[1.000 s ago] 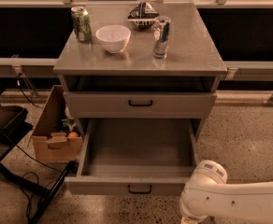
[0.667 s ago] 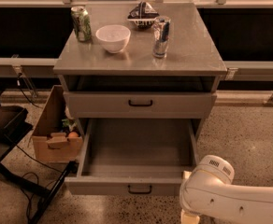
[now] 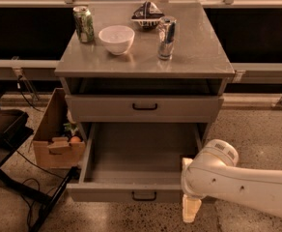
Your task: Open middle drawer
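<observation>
Camera view: hand (mostly arm-hidden) beside pulled-out middle drawer.

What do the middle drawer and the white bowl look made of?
Middle drawer: likely painted sheet metal; thin flat grey walls, dull sheen. White bowl: glazed ceramic or plastic; smooth, soft highlights. Gripper hangs beside the drawer's front right corner.
</observation>
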